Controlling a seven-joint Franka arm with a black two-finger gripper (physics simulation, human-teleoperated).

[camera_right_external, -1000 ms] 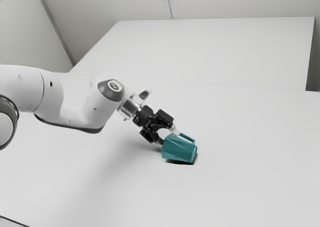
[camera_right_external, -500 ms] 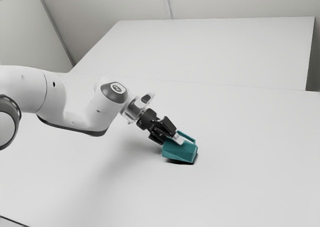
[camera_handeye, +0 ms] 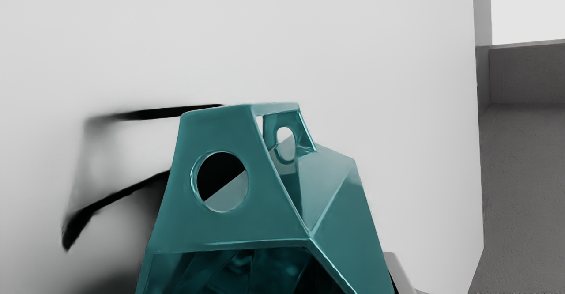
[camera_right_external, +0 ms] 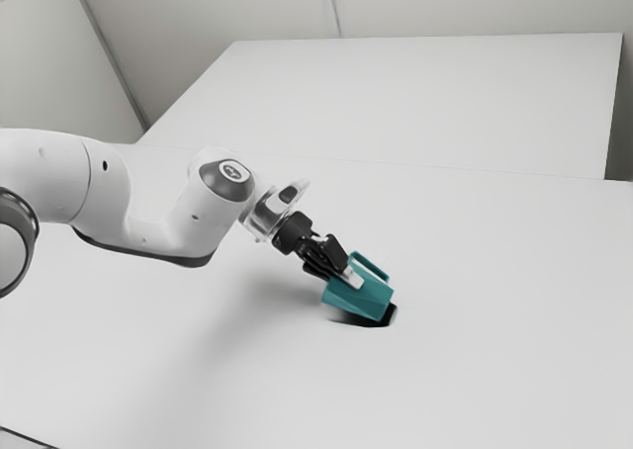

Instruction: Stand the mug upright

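Mug: one, teal, faceted. Out on the open part of the desk, well in from the far edge. On its side at a tilt, not upright; mouth toward the gripper, base end lower and toward the exterior view's right. Contact between base end and desk: cannot tell.

Handle: same teal, on the mug's upper side in the exterior view.

Fingers: clamped on the mug near its mouth end. One pale fingertip against the outer side, below the handle; the other hidden by the mug. In the wrist view, a grey piece of finger close alongside the outer wall.

Arm: one, white with dark trim, in from the exterior view's left, slanting down to the mug.

Mug, wrist view: round opening through one flat face, smaller oval opening beyond; dark hollow interior at the mouth, facing the gripper.

Shadow: black, on the desk beneath and beside the base end; in the wrist view, two dark bands out from one side of the mug.

Surroundings: straight desk edge in the wrist view, with grey floor past it.
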